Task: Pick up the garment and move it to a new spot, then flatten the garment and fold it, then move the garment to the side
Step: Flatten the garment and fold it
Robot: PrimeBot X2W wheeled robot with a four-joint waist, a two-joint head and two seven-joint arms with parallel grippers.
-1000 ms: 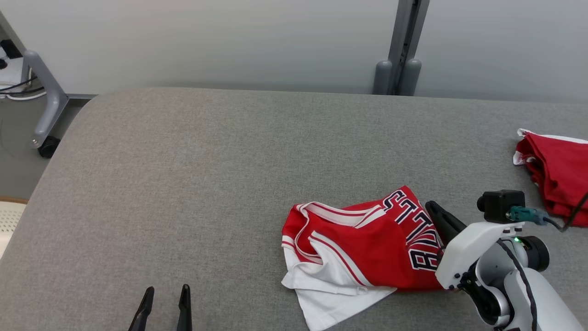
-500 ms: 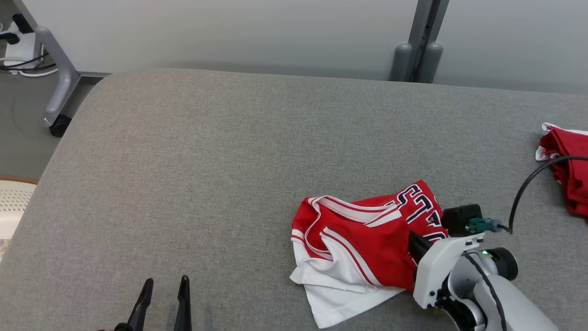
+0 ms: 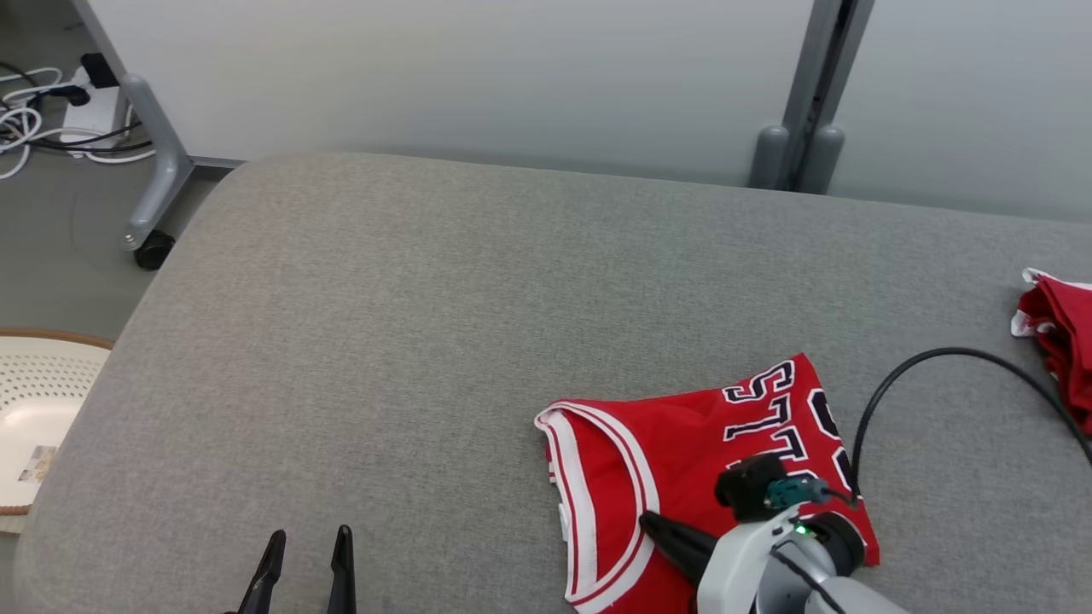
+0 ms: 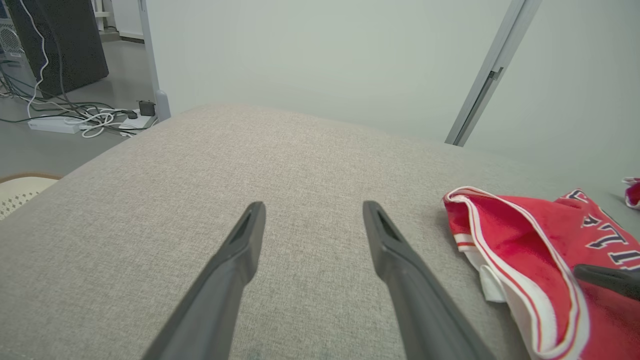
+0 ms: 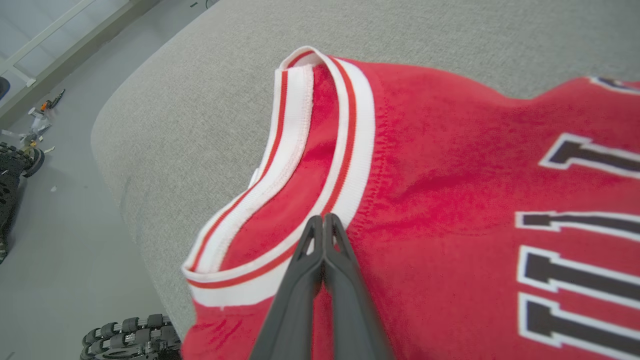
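Observation:
The garment (image 3: pixel 725 435) is a red jersey with white-and-red trim and dark lettering, lying fairly flat near the front right of the grey padded table (image 3: pixel 426 298). My right gripper (image 3: pixel 646 518) is shut, its tips on the jersey's trimmed opening, pointing left. In the right wrist view the closed fingertips (image 5: pixel 323 217) lie on the white trim of the garment (image 5: pixel 425 165); no cloth shows between them. My left gripper (image 3: pixel 309 546) stands open over bare table at the front left. The left wrist view shows it (image 4: pixel 312 210) with nothing in it, the garment (image 4: pixel 525 240) to its right.
A second red cloth (image 3: pixel 1062 333) lies at the table's right edge. A black cable (image 3: pixel 904 375) arcs over the table by my right wrist. A white perforated basket (image 3: pixel 34 401) sits on the floor to the left. The table's front edge runs close to the garment.
My right gripper has swept from the jersey's right side leftward across it. The jersey went from crumpled, white part showing, to flatter and red. The head camera has also shifted.

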